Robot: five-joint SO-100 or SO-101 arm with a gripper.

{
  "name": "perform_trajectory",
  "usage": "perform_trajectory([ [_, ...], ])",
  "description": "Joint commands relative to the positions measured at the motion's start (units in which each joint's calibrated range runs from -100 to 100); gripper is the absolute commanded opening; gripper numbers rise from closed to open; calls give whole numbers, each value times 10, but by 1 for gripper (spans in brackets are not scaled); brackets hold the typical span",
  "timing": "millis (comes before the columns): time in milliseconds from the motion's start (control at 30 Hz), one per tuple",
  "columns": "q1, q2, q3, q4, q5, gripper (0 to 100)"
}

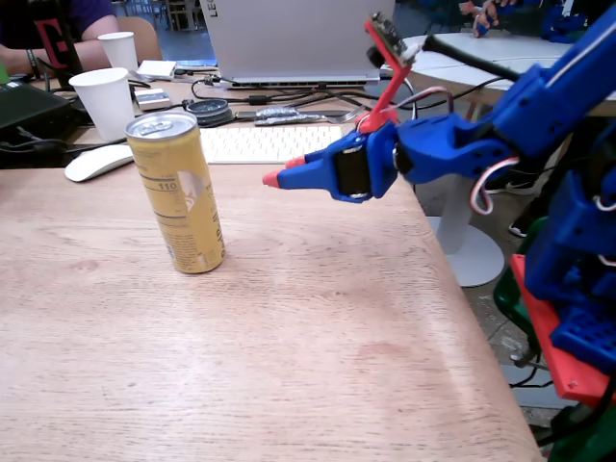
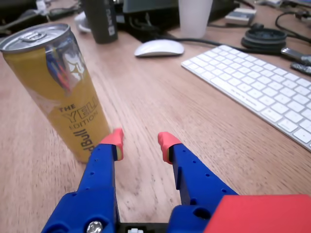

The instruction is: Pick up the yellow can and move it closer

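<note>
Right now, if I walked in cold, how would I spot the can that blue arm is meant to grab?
Start at the wooden table and find the white keyboard near its far edge. Just in front of the keyboard's left end, in the fixed view, the yellow can stands upright. It is tall, slim and gold with a silver top, unlike the white paper cup behind it.

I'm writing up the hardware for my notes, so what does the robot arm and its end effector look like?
The arm is bright blue printed plastic with a red base plate low on the right of the fixed view. White and red cables loop beside the wrist, where a red bracket carries a small camera board. The end effector has two blue fingers dotted with small holes, each ending in a coral-red tip.
</note>
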Motion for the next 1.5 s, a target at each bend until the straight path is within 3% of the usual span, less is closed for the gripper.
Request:
perform_trajectory([
  [0, -16, 115, -22, -195, 2, 16],
  [67, -62, 147, -23, -247, 2, 16],
  [233, -126, 157, -24, -254, 1, 18],
  [633, -106, 223, -115, -256, -3, 60],
  [933, -99, 223, -129, -255, 2, 61],
  [1100, -23, 223, -135, -249, 2, 61],
  [1467, -27, 331, -290, -249, 3, 61],
])
